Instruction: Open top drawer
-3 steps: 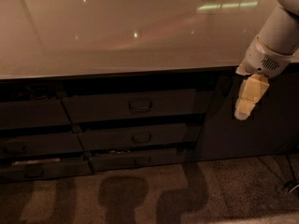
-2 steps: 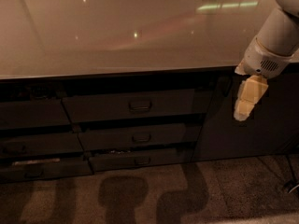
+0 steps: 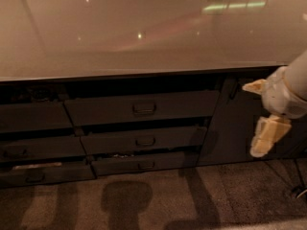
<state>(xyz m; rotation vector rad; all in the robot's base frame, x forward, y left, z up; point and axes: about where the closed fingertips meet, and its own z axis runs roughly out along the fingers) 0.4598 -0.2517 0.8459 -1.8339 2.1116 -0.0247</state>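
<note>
One camera view, as I see it from the remote station.

**Arm pose.** The arm (image 3: 298, 75) enters from the right edge, which cuts it off, so only its last pale link and the wrist show. It slants down and to the left. The end effector (image 3: 265, 137) hangs below the wrist and points down and slightly left. In the picture it lies across the dark cabinet door (image 3: 230, 128). The end effector is fully open. I see nothing held in it. It stands well apart from the top drawer's handle (image 3: 144, 108), to the right of it and a little lower.

**Hidden or unclear.** The gap above the top drawer is black and shows nothing of the inside. I cannot tell whether the front stands out from the frame. The left drawers (image 3: 33, 116) are cut by the left edge. A pale strip (image 3: 36, 166) lies along the lowest of them, too dim to identify.

**Task's thing.** The top drawer (image 3: 182, 107) sits just under the front edge of the glossy pale surface (image 3: 144, 37), near the centre. It is the uppermost of three stacked fronts, above the middle drawer (image 3: 177, 139) and the bottom drawer (image 3: 120, 166). Its long axis runs left to right, nearly level. The flat front faces the camera, and the small loop handle, centred on it, lies along the same axis.
</note>
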